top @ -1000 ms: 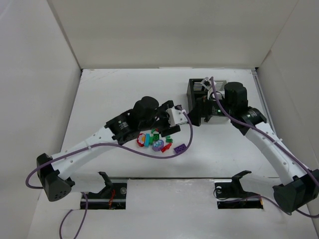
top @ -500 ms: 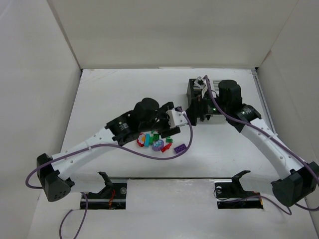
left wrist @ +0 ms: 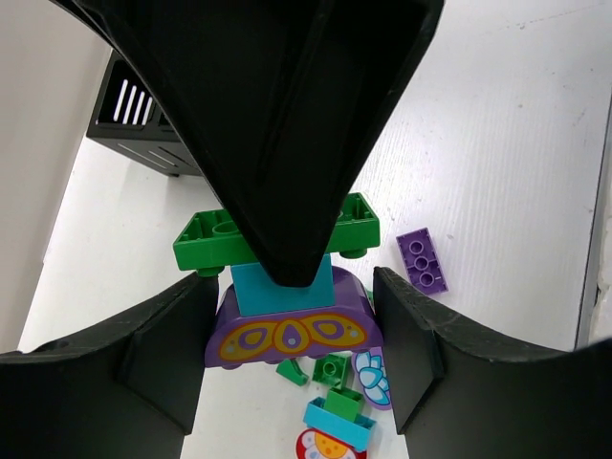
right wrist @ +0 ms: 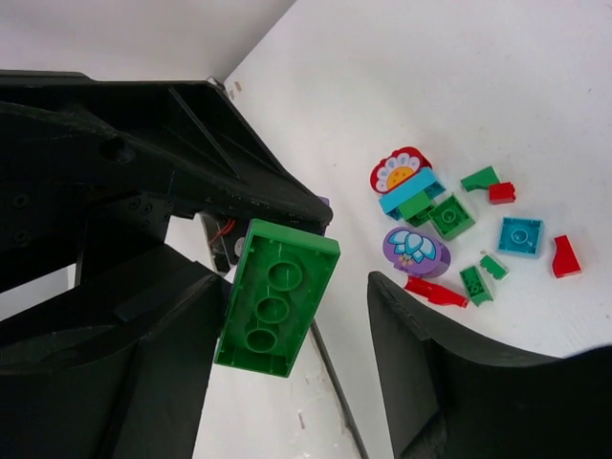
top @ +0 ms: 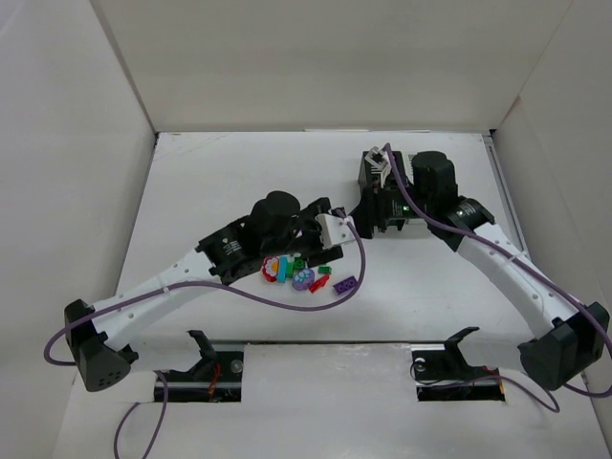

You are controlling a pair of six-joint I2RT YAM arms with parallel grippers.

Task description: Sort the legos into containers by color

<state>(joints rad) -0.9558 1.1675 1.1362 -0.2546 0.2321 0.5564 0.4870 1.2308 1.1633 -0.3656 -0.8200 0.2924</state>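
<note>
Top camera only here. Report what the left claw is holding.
Observer: The left claw grips a purple arched piece, with a teal brick and a green brick stacked on it.
Operator: Confirm the right claw has the green one.
Observer: Not clamped. It straddles the brick, which sits close to one finger with a clear gap to the other.
Operator: Now the loose pile.
Observer: Two pieces carry flower prints: a red arched piece and a purple oval.
</note>
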